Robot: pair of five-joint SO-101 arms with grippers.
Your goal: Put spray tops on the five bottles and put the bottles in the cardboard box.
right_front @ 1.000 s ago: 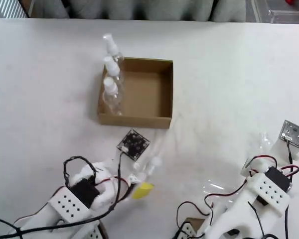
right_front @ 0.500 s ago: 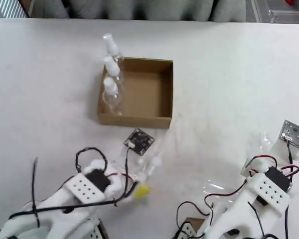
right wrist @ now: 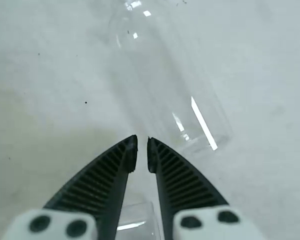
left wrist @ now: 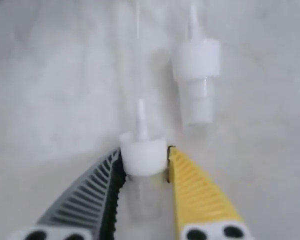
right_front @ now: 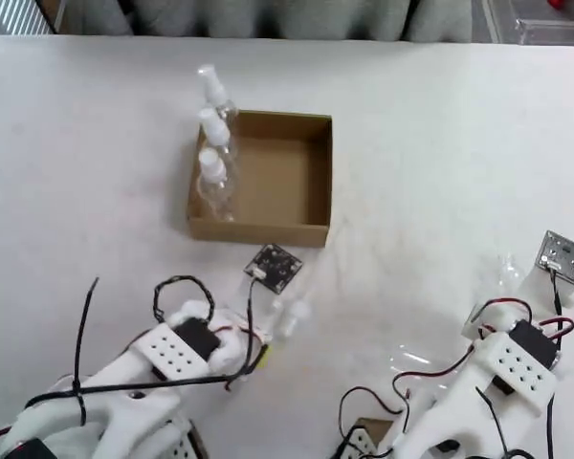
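From above, three capped bottles [right_front: 213, 177] stand in a row at the left wall of the cardboard box [right_front: 258, 232]. My left arm [right_front: 172, 354] stretches low toward the box's near side. My right arm [right_front: 512, 363] is bent, well apart to the box's near right. At the left wrist, my left claw [left wrist: 142, 154] pinches a spray top [left wrist: 141, 162], and a second spray top [left wrist: 196, 75] lies beside it. At the right wrist, my right claw [right wrist: 140, 146] is pressed nearly together on nothing, with a clear bottle [right wrist: 170, 85] lying before it

Left arm [right_front: 167, 356] reaches low from the near-left corner. The left hand [left wrist: 142, 156] is clamped on a spray top [left wrist: 141, 147], grey and yellow fingers [left wrist: 197, 195] either side. Right arm [right_front: 505, 368] sits folded near-right. The right hand [right wrist: 140, 147] points down, tips apparently pressed together bar a sliver.
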